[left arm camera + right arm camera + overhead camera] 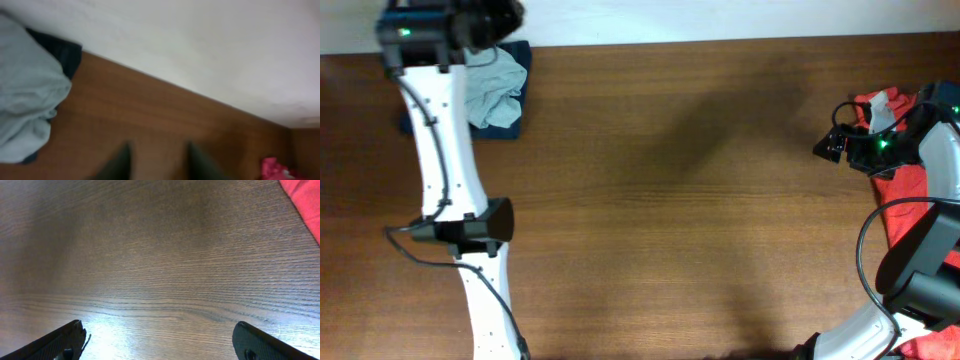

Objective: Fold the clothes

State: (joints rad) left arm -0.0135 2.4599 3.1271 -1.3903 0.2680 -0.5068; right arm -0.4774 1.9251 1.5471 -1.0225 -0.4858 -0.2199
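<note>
Right tool (pixel 160 342) spread wide over table (pixel 150 255); red garment (pixel 306 200) beside.

Overhead, the light is even and the picture fairly sharp, with broad soft shadows lying across the middle of the table (pixel 650 250). The left wrist view is blurred all over, the light blue garment (pixel 25 100) smeared soft. The right wrist view gives crisp wood grain, pale glare low down and dimmer wood at upper left.
</note>
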